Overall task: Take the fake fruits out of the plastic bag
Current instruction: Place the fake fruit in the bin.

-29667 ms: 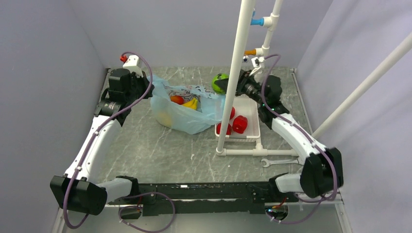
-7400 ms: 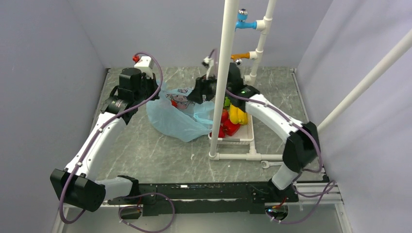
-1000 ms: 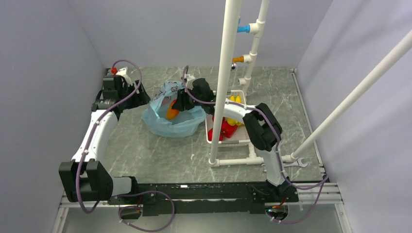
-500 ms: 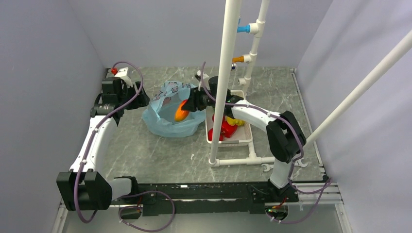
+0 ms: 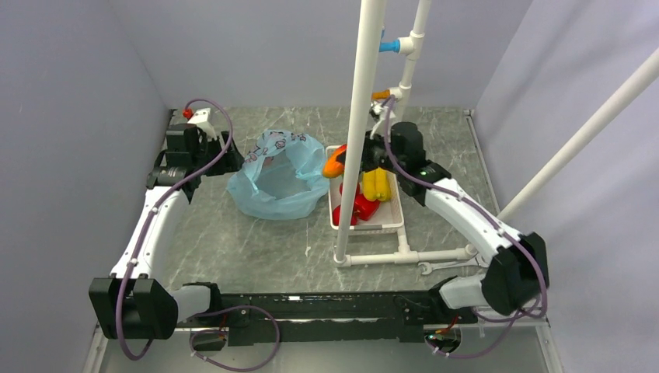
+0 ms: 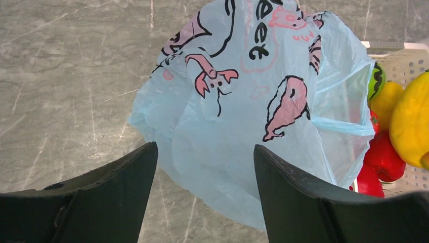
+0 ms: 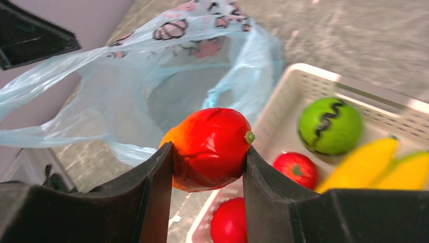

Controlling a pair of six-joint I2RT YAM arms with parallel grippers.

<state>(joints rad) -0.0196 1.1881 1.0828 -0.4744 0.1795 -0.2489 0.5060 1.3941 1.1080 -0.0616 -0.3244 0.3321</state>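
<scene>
My right gripper [image 7: 208,152] is shut on a glossy red-orange fake fruit [image 7: 212,139], held in the air over the gap between the plastic bag [image 7: 126,96] and the white basket [image 7: 303,76]. From above, this fruit [image 5: 332,165] hangs at the basket's left rim. The light-blue bag [image 5: 276,175] with pink cartoon prints lies open, and no fruit shows inside it. My left gripper [image 6: 205,148] is open, just left of the bag [image 6: 243,101], with nothing between its fingers. The basket holds a green piece [image 7: 330,125], yellow bananas [image 7: 374,162] and red pieces [image 7: 298,169].
A tall white pipe upright [image 5: 359,116] stands in front of the basket [image 5: 388,224], with base pipes [image 5: 388,256] along the table. A wrench [image 5: 443,267] lies near the base pipes. A diagonal white pipe [image 5: 583,132] crosses the right side. Grey walls enclose the table.
My right gripper has carried the red-orange fruit up out of the bag and rightward to the basket's left edge. The left arm has moved lower and its gripper has opened.
</scene>
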